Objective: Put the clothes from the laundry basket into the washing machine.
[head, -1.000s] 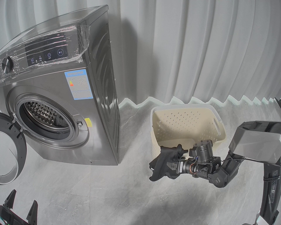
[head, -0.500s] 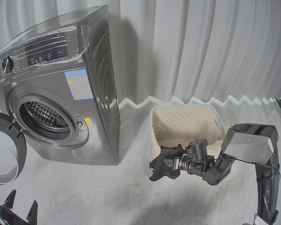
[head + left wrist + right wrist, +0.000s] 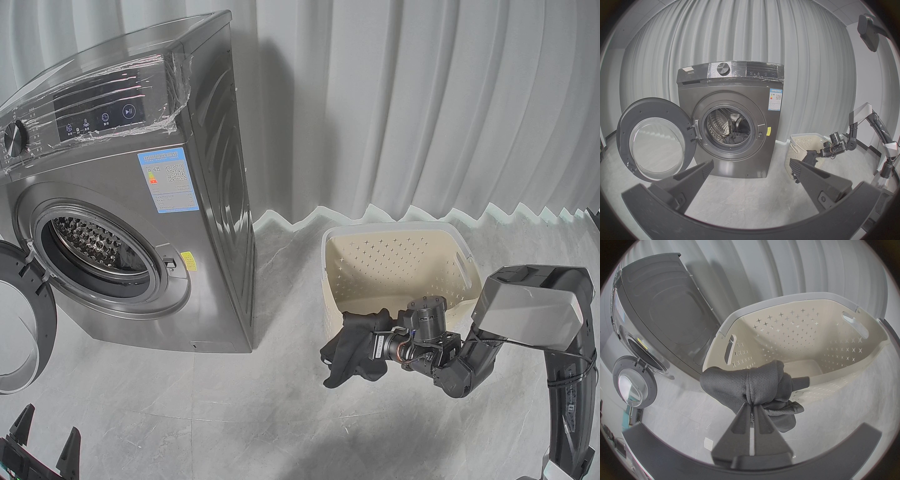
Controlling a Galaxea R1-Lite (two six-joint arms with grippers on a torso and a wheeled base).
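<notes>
The grey washing machine (image 3: 125, 187) stands at the left with its round door (image 3: 22, 325) swung open; a dark cloth (image 3: 736, 137) lies inside the drum (image 3: 728, 125). The cream laundry basket (image 3: 400, 262) sits on the floor to the right of it. My right gripper (image 3: 369, 347) is shut on a dark grey garment (image 3: 350, 353), holding it off the floor just in front of the basket's near rim. In the right wrist view the fingers (image 3: 742, 419) pinch the bunched garment (image 3: 750, 385). My left gripper (image 3: 44, 437) is open low at the near left, its fingertips (image 3: 706, 165) wide apart.
White curtains (image 3: 406, 106) hang behind the machine and basket. The pale tiled floor (image 3: 219, 400) stretches between the machine front and the basket. The open door (image 3: 656, 137) juts out on the machine's left side.
The right arm's elbow has drawn in toward the basket. The gripper moved left to the garment, then both shifted slightly to the right. The left gripper has not moved.
</notes>
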